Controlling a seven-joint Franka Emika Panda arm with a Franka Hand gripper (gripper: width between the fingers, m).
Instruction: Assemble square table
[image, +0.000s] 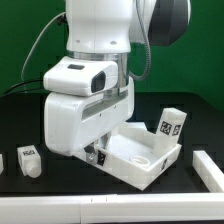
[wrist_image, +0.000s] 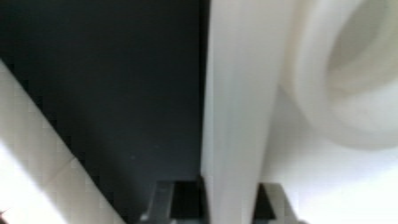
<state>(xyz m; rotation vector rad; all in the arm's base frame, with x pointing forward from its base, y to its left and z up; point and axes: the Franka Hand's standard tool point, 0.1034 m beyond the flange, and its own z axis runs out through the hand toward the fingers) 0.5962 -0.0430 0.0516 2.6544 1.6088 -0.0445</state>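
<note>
My pincer (image: 97, 153) is a little above the black surface (image: 60, 186), narrowed onto one rim of the square table top (image: 140, 158); in the wrist view that rim runs between the fingers (wrist_image: 183, 202). The top lies tilted, a tagged leg (image: 170, 125) standing inside its right corner. I judge a repositioning slide: I'd drag slowly, avoiding that leg

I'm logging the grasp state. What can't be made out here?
Gripper: exterior view, the arm covers its fingertips.
Table top: its end at the exterior view's left is hidden behind the arm; in the wrist view, only a blurred white rim and part of a round ring inside it.
Leg apart from the top: exterior view, tags too small to read.
</note>
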